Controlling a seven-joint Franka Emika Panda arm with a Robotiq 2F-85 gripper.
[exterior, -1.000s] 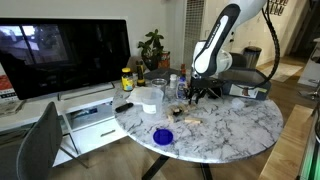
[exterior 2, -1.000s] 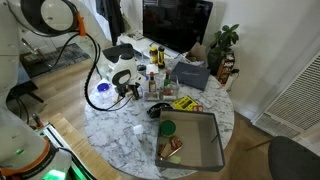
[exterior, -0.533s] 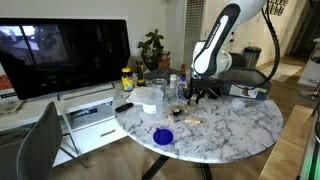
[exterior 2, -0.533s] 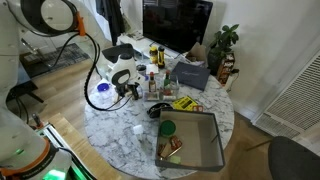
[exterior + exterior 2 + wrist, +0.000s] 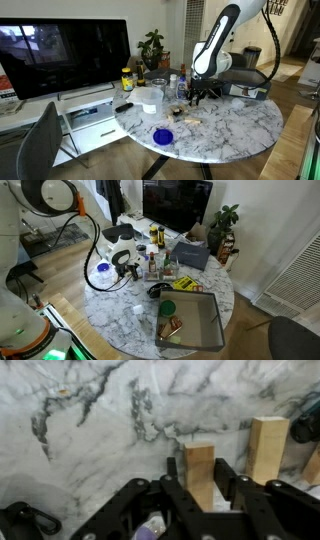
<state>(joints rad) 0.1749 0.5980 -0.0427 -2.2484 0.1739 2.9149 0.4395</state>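
Note:
In the wrist view a tall wooden block (image 5: 198,472) stands upright on the marble table (image 5: 90,430) between my gripper's (image 5: 197,468) two black fingers, which are still open at its left and right sides. A second, similar wooden block (image 5: 267,448) stands just to its right, outside the jaws. In both exterior views the gripper (image 5: 190,93) (image 5: 133,270) is low over the table, among small bottles and jars.
A grey tray (image 5: 205,330) with small items sits near a table edge, a green lid (image 5: 167,307) inside it. A blue dish (image 5: 162,135), a white cup (image 5: 150,98), a yellow jar (image 5: 127,78), a plant (image 5: 152,48) and a monitor (image 5: 70,55) are around.

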